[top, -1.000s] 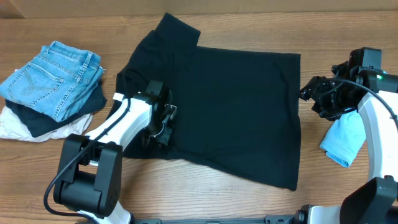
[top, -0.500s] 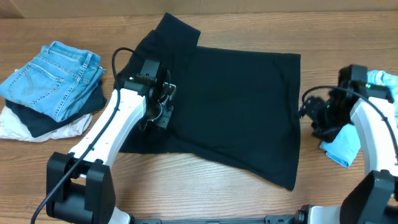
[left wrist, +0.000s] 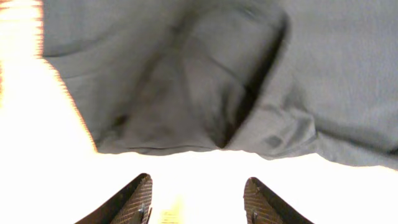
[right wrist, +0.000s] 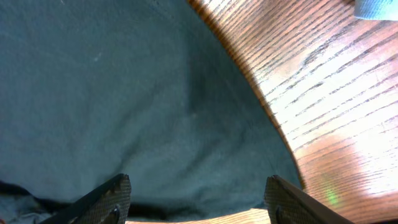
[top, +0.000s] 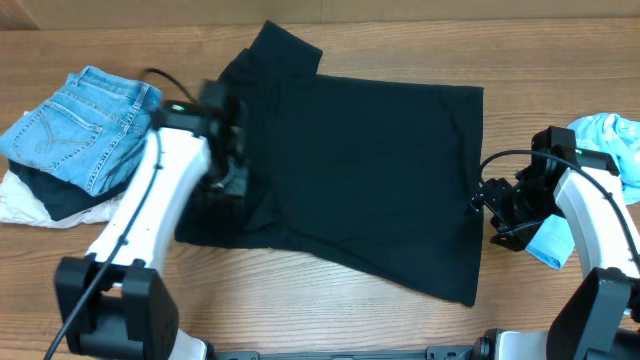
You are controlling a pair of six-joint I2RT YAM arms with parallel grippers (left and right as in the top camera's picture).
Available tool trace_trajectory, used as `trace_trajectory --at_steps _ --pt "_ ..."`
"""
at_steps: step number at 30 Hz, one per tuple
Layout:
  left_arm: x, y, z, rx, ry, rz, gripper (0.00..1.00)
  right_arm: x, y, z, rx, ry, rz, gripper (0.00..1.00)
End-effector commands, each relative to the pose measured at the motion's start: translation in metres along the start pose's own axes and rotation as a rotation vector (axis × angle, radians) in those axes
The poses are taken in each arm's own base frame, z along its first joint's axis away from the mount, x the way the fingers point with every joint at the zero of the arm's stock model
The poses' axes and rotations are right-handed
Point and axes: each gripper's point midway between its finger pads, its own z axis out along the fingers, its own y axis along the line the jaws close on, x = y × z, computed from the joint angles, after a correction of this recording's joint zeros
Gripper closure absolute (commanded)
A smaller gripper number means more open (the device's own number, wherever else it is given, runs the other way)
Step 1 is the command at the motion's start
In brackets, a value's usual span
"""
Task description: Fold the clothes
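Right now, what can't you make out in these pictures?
- Overhead: motion blur smears the left arm; its contact with the black T-shirt is unclear.
- Left wrist: glare whites out the table around the left gripper.
- Overhead: the jeans cover the dark and white garments beneath; their kinds are unclear.
- Overhead: the right arm splits the light blue cloth; one piece or two, unclear.

Matt black cloth T-shirt (top: pixel 370 170); grained wooden table (top: pixel 300 300).

The left arm (top: pixel 150 200) and right arm (top: pixel 595 215) have white shells, black joints, black bases and thin black cables. The left gripper (left wrist: pixel 196 200) has 2 dark ribbed fingers (left wrist: pixel 134 200).
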Motion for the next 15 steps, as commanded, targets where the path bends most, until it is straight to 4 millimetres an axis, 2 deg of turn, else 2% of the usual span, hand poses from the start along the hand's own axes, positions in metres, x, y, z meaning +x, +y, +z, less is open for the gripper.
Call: trace_trajectory --at_steps 1,2,6,10,13,15 --pt "0.005 0.034 -0.018 0.034 -0.004 -0.221 0.47 0.005 -0.001 -0.002 -0.003 0.01 0.0 0.26" --pt "0.011 0.044 -0.014 0.048 0.023 -0.265 0.47 0.008 -0.003 -0.002 0.004 0.023 0.004 0.24" --pt "0.019 0.061 -0.009 0.053 0.053 -0.301 0.48 0.019 -0.009 -0.001 0.029 0.068 0.024 0.22" --pt "0.015 0.061 -0.009 0.055 0.039 -0.288 0.46 0.039 -0.022 0.003 0.075 0.146 0.082 0.23" --pt "0.008 0.057 -0.009 0.082 0.01 -0.267 0.46 0.063 -0.036 0.018 0.103 0.236 0.096 0.32" --pt "0.003 0.051 -0.01 0.121 -0.007 -0.233 0.46 0.078 -0.043 0.025 0.126 0.288 0.084 0.33"
